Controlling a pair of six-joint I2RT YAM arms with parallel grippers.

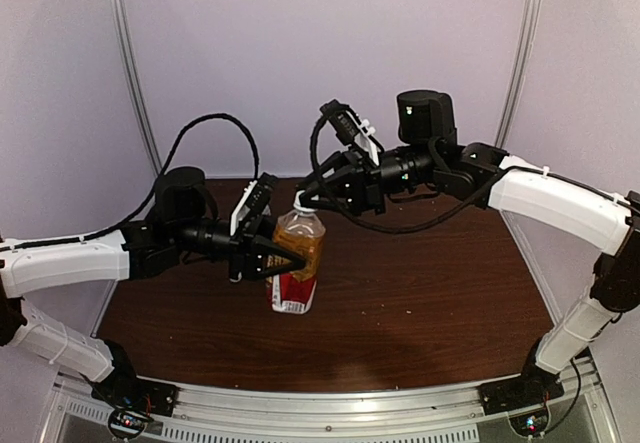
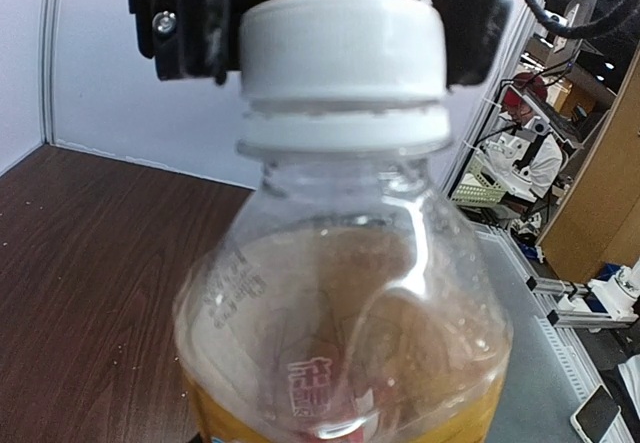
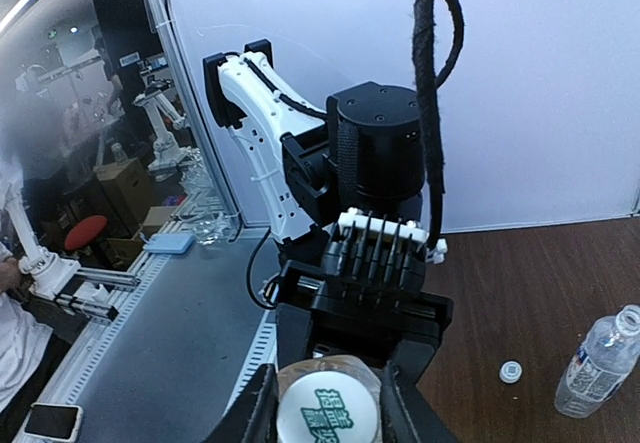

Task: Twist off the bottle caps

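At the near edge, the left arm (image 1: pixel 60 263) is reaching in from the left and the right arm (image 1: pixel 550 203) is bending in from the right, both meeting over the middle of the table (image 1: pixel 420 293).

The left gripper (image 1: pixel 290 261) is clamping the amber bottle (image 1: pixel 302 235) sideways around its body, just above the red-and-white label. The bottle is being held roughly upright near the table's centre. Its base is being held well above the wood.

Seen from the left wrist, amber liquid is filling the lower part of the bottle and the clear shoulder is rising to the neck ring. The white cap (image 2: pixel 343 48) is sitting on the neck above that ring.

The right gripper (image 1: pixel 312 201) is reaching in roughly level to the bottle's top from the right and is pinching the cap. In the right wrist view its fingers (image 3: pixel 400 413) are pressing against the cap on both sides, and green print is showing on the cap's top.

Farther off in that view, a clear bottle (image 3: pixel 597 365) is standing on the wood with its neck open. A loose cap (image 3: pixel 511 371) is lying flat just beside it, not touching it.
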